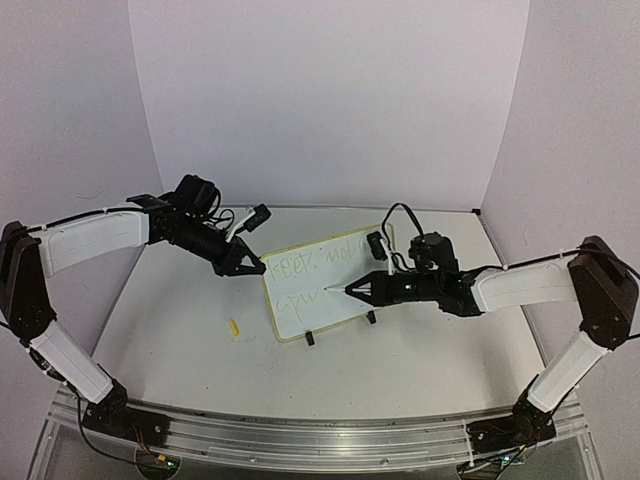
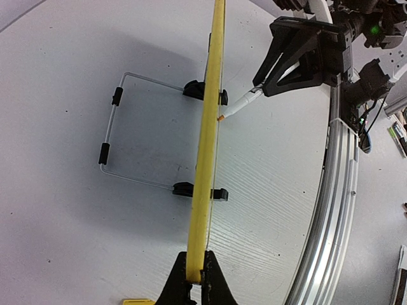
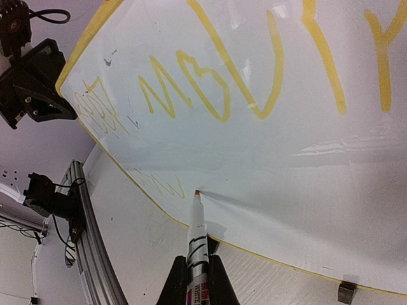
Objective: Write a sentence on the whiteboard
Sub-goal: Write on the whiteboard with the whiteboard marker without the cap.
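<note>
Right tool [image 3: 197, 279]: clenched on a marker [image 3: 196, 232]; both fingers press the barrel from either side.
Marker: white barrel with black bands and an orange-yellow tip, pointing away from the right tool toward the board. In the right wrist view the tip meets the white face near its lower rim.
Left tool [image 2: 194, 279]: clenched on the rim of the whiteboard [image 1: 330, 312], a finger on each side of the yellow edge. From above it grips the board at its upper left corner [image 1: 245, 268].
Whiteboard: stands on the counter [image 1: 420, 370] between the two arms, leaning back. Its face is turned toward the right tool [image 1: 362, 290]. It is white with a pale yellow rim and rounded corners.
Sentence [image 3: 191, 89]: thin yellow letters in two lines on the face. The upper line runs across most of the board. The lower line [image 1: 300, 298] is a short scrawl at the left, ending just beside the marker's tip. The words are hard to read.
Clip feet [image 2: 203, 90]: two black clips grip the lower rim and rest on the counter.
Wire stand [image 2: 111, 127]: a thin metal loop with two black sleeves, lying flat behind the board and joined to the clips.
Yellow cap [image 1: 234, 327]: lies on the counter left of the board, apart from it.
Rail [image 1: 300, 440]: an aluminium bar along the near edge, carrying both arm bases.
</note>
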